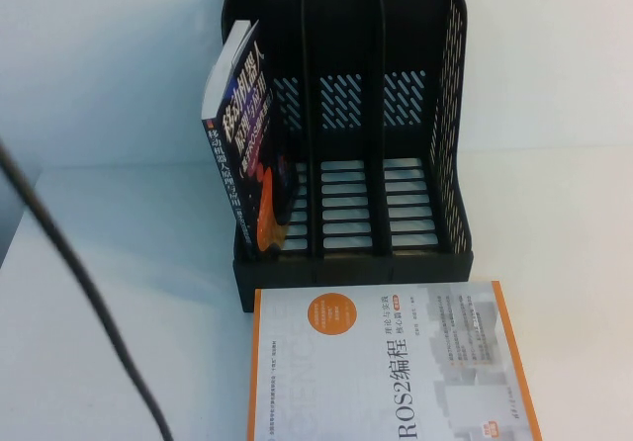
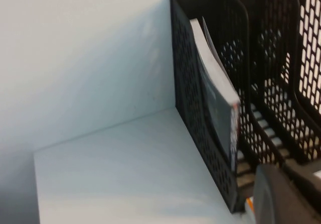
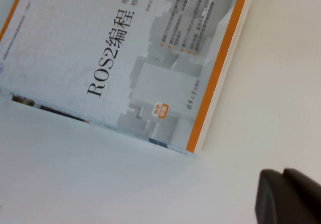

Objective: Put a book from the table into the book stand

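The dark navy book [image 1: 247,154] with the white Chinese title stands in the leftmost slot of the black book stand [image 1: 415,253], leaning left, its top above the stand's side wall. In the left wrist view the book [image 2: 220,98] shows edge-on inside the stand [image 2: 200,133]. My left gripper [image 2: 281,196] shows only as a blurred grey shape at that view's corner, apart from the book, near the stand's front left corner. My right gripper [image 3: 283,176] is shut and empty, over the white table [image 3: 125,184] beside the white book. Neither gripper shows in the high view.
A white book with an orange border [image 1: 391,367] lies flat on the table [image 1: 119,263] just in front of the stand; it also shows in the right wrist view [image 3: 130,58]. A dark cable [image 1: 79,273] crosses the table's left side. The stand's middle and right slots hold nothing.
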